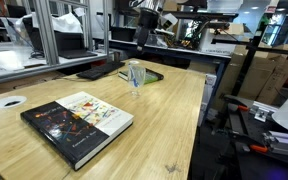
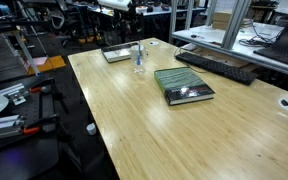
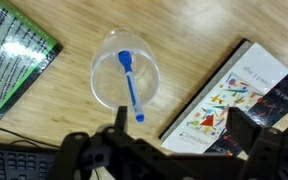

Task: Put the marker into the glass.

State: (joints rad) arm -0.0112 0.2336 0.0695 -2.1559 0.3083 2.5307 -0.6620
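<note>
Claw (image 3: pixel 162 148) spread wide, empty, above marker (image 3: pixel 131 88) inside glass (image 3: pixel 108 76).

Both ext cams look along the table (image 1: pixel 174 110) twd the glass (image 1: pixel 134 75) from opposite sides: in an exterior view you're low, near the book (image 1: pixel 79 122); in an exterior view higher, further off the table (image 2: pixel 134 110). Wrist cam: straight down, close over glass (image 3: pixel 124 80); all 3 share it

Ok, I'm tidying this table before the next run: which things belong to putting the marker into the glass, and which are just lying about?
Part of the job: the marker, already standing inside the glass.

Just lying about: the colourful book, the green book, the keyboard.
</note>
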